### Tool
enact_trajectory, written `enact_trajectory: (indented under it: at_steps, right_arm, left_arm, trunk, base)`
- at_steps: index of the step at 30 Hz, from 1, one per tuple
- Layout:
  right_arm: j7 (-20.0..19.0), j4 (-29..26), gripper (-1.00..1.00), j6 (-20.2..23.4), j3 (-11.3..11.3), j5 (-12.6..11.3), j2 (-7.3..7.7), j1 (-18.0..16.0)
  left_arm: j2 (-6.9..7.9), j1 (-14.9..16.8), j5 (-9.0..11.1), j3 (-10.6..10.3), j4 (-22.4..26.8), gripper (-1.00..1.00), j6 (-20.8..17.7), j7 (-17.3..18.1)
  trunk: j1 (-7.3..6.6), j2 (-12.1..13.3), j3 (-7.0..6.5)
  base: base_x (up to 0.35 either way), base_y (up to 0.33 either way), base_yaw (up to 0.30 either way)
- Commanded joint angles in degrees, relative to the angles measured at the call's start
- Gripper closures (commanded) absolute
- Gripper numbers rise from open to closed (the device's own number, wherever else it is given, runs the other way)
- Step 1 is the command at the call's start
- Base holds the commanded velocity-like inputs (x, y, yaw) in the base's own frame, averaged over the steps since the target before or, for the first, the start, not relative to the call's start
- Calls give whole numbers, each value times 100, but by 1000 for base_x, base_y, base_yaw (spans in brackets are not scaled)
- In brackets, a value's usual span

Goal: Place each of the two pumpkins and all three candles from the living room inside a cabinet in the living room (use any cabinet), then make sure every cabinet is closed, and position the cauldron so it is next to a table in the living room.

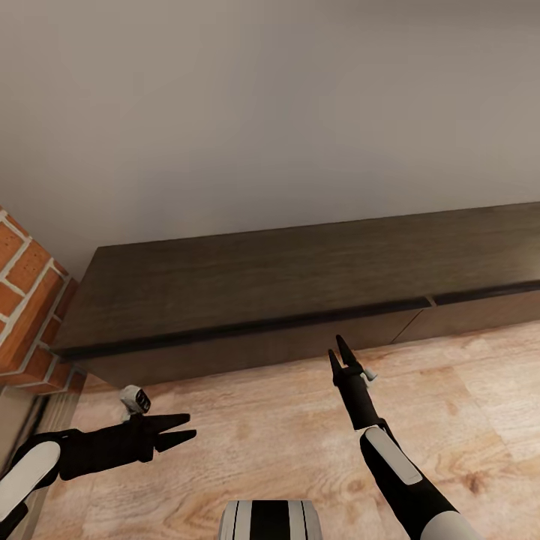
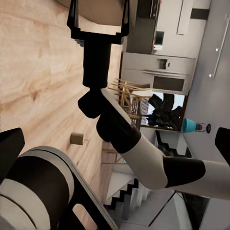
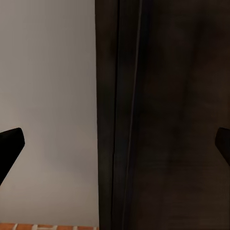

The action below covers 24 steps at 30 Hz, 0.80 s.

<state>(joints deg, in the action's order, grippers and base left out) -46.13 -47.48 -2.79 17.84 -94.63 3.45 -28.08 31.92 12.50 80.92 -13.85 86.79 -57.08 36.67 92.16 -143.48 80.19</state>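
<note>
1. Your right gripper (image 1: pixel 342 352) hangs with fingers apart and empty, just before the closed cabinet (image 1: pixel 300 277).
2. Your left gripper (image 1: pixel 184 429) is spread, empty, over the wood floor (image 1: pixel 247 450).
3. One candle (image 2: pixel 76 139) stands on that floor off to your right.

Matt dark wood-grain cabinet (image 1: pixel 247 285), pale glossy plank floor (image 1: pixel 285 442), rough brick pillar (image 1: pixel 26 292).

Colours and surface patterns

Cabinet (image 1: pixel 247 289): dark-brown wood grain. Floor (image 1: pixel 285 442): light wood planks. Left brick column (image 1: pixel 26 300): orange-red, pale mortar. Far wall (image 1: pixel 262 112): plain grey.
</note>
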Motion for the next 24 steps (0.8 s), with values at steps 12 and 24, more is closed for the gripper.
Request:
enact_trajectory:
  at_steps: [12, 24]
  right_arm:
    - [-19, 5, -100, -29, 41, -54, 6, -5]
    - [-13, 18, -100, -32, 28, -55, 6, -5]
  left_arm:
    - [-1, 7, -34, -12, -4, -100, -14, 25]
    - [-7, 6, -85, -21, -4, -100, -14, 25]
  trunk:
    - [1, -1, 4]
    - [1, -1, 4]
  base:
    - [137, 0, 0]
    - [65, 0, 0]
